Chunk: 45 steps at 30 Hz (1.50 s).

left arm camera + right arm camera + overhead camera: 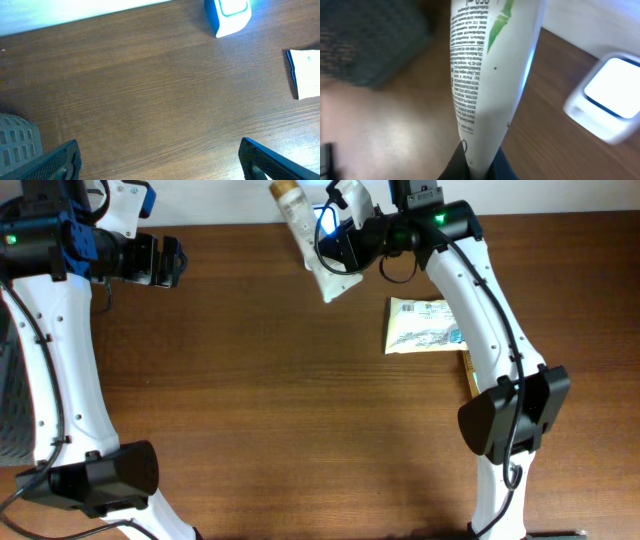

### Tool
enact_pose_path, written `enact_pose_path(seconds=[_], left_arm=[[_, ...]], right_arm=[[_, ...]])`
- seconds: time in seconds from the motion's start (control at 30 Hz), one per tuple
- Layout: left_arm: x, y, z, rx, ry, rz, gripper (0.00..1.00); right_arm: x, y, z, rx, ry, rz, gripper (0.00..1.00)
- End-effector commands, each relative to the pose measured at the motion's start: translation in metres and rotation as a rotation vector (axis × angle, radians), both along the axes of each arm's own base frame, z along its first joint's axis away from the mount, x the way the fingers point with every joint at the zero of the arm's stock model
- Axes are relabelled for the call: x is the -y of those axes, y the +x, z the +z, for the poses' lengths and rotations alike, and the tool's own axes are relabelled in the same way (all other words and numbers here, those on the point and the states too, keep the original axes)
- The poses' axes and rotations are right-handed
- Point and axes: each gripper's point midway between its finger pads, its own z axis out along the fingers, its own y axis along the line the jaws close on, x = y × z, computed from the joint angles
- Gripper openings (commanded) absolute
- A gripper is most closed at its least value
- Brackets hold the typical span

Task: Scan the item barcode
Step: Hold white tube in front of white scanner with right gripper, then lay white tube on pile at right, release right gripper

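Your right fingers (505, 170) are clamped shut on the white tube (485, 75), near the scanner (607, 100). Your left fingers (60, 162) are spread wide over the desk (150, 100), holding nothing.

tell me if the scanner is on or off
On, it seems: the scanner face glows bright white-blue in the right wrist view and tints the near edge of the tube blue.

A brown wooden table (250, 380) fills the scene. On its right side a white-and-green printed packet (422, 326) lies flat. A grey mesh basket (17, 142) stands at the table's left edge.
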Motion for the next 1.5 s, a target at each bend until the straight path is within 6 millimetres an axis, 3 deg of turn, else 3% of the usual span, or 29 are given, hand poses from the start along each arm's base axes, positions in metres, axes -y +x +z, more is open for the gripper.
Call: enact_pose_path(seconds=[0.0,0.1,0.17,0.2,0.27,0.4,0.47,0.6,0.63,0.83,0.93,1.07,1.1,1.13,1.17,1.2,1.27,1.37,1.47], left_arm=[[0.002,-0.001,0.003,0.012,0.005,-0.016,0.99],[0.0,-0.001,0.003,0.012,0.006,-0.013,0.99],[0.0,-0.001,0.003,0.012,0.006,-0.013,0.99],[0.0,-0.001,0.003,0.012,0.006,-0.013,0.99],[0.0,-0.001,0.003,0.012,0.006,-0.013,0.99],[0.0,-0.001,0.003,0.012,0.006,-0.013,0.99],[0.0,-0.001,0.003,0.012,0.006,-0.013,0.99],[0.0,-0.001,0.003,0.012,0.006,-0.013,0.99],[0.0,-0.001,0.003,0.012,0.006,-0.013,0.99],[0.0,-0.001,0.003,0.012,0.006,-0.013,0.99],[0.0,-0.001,0.003,0.012,0.006,-0.013,0.99],[0.0,-0.001,0.003,0.012,0.006,-0.013,0.99],[0.0,-0.001,0.003,0.012,0.006,-0.013,0.99],[0.0,-0.001,0.003,0.012,0.006,-0.013,0.99],[0.0,-0.001,0.003,0.012,0.006,-0.013,0.99],[0.0,-0.001,0.003,0.012,0.006,-0.013,0.99],[0.0,-0.001,0.003,0.012,0.006,-0.013,0.99],[0.0,-0.001,0.003,0.012,0.006,-0.013,0.99],[0.0,-0.001,0.003,0.012,0.006,-0.013,0.99]], right_arm=[[-0.012,-0.029,0.066,0.043,0.219,0.172,0.04],[-0.01,-0.029,0.071,0.057,0.217,0.165,0.04],[0.006,0.002,0.049,0.116,0.044,-0.009,0.04],[0.032,0.033,0.029,0.22,-0.19,-0.193,0.04],[0.051,0.066,0.016,0.419,-0.504,-0.324,0.04],[0.049,0.11,-0.001,0.682,-0.869,-0.412,0.04],[0.048,0.134,-0.031,0.721,-0.956,-0.496,0.04],[0.062,0.153,-0.095,0.678,-1.092,-0.573,0.04],[0.062,0.153,-0.102,0.67,-1.099,-0.564,0.04],[0.057,0.152,-0.1,0.679,-1.088,-0.562,0.04],[0.047,0.138,-0.072,0.685,-1.062,-0.528,0.04],[0.032,0.09,0.011,0.619,-0.766,-0.481,0.04],[0.027,0.057,0.042,0.548,-0.638,-0.448,0.04],[0.027,0.032,0.059,0.484,-0.556,-0.436,0.04],[0.041,-0.002,0.075,0.371,-0.504,-0.48,0.04],[0.053,-0.017,0.079,0.314,-0.497,-0.511,0.04],[0.096,-0.051,0.071,0.133,-0.531,-0.6,0.04],[0.186,-0.082,0.024,-0.204,-0.674,-0.761,0.04],[0.271,-0.095,-0.028,-0.483,-0.72,-0.996,0.04]])
